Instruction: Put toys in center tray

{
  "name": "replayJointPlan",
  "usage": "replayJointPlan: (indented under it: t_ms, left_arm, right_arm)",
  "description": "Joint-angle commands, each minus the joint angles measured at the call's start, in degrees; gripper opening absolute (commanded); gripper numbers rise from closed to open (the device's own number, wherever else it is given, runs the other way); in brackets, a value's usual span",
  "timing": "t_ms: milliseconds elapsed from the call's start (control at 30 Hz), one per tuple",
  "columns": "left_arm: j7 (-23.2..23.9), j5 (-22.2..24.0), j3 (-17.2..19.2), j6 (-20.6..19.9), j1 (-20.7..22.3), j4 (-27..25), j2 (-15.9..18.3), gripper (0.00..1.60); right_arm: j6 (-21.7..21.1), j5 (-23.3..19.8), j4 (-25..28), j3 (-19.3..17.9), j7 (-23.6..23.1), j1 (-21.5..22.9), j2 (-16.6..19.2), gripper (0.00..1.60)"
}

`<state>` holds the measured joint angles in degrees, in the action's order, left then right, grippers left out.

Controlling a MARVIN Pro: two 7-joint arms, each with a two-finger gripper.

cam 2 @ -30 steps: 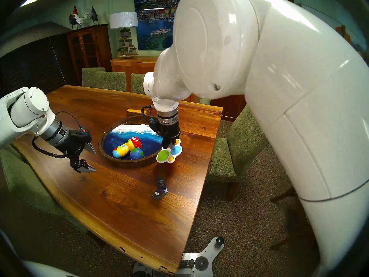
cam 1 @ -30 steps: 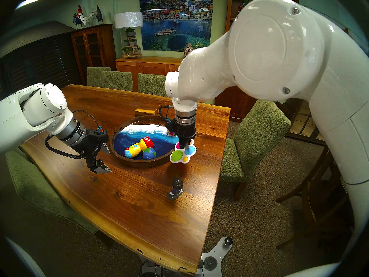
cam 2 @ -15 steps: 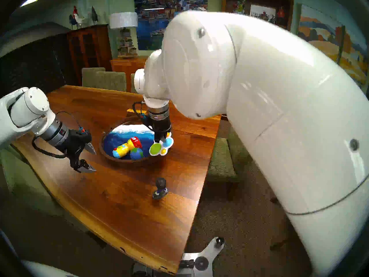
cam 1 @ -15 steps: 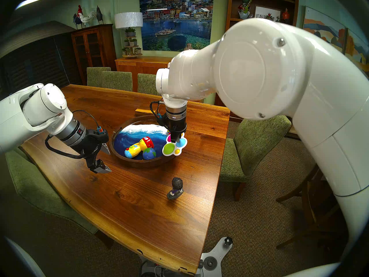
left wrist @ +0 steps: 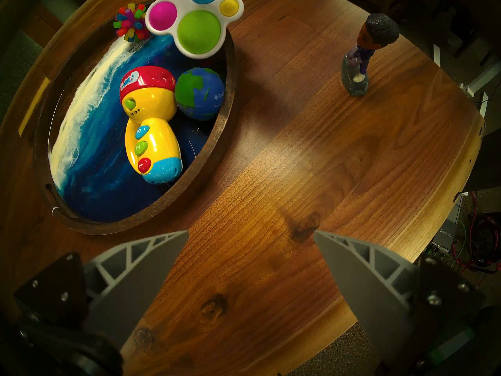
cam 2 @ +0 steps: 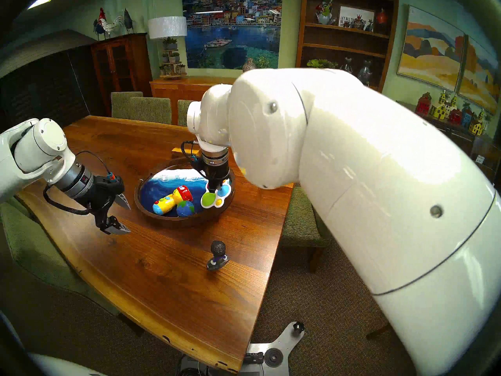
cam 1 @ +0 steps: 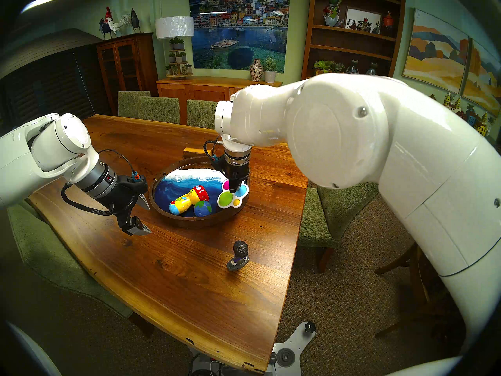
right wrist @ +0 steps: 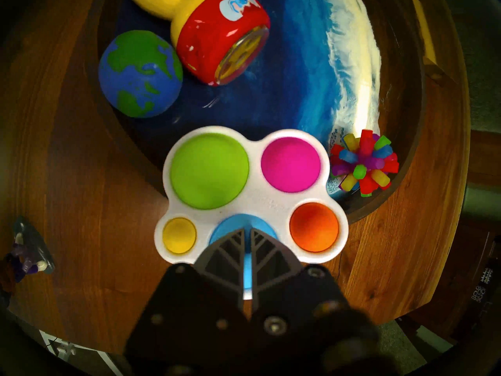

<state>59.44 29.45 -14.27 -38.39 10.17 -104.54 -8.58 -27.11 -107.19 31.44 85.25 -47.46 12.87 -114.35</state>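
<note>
My right gripper is shut on the blue bubble of the white popper and holds it over the right rim of the round ocean-wave tray. The yellow flashlight, the globe ball and the spiky rainbow ball lie in the tray. The dark-haired purple figurine stands on the table in front of the tray. My left gripper is open and empty, left of the tray.
A small wooden block lies just behind the tray. Green chairs stand around the table. The table's right edge runs close to the tray and the figurine.
My right gripper has carried the popper left and a little away from me, from beside the tray's right rim to over the rim and the tray's inside. The left arm has not moved.
</note>
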Motion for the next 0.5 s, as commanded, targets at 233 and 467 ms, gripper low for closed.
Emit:
replayJointPlan:
  t_ms: [233,467]
  left_arm:
    - [-0.2,0.0,1.2,0.1,1.3,0.1,0.0,1.60]
    - [-0.3,0.0,1.1,0.1,1.2,0.1,-0.1,1.60]
  right_arm:
    - [2.1,0.4,-10.3,0.6,0.9,-3.7,0.4,0.00]
    - [3.0,0.1,-12.4,0.4,1.6,-6.4,0.0,0.00]
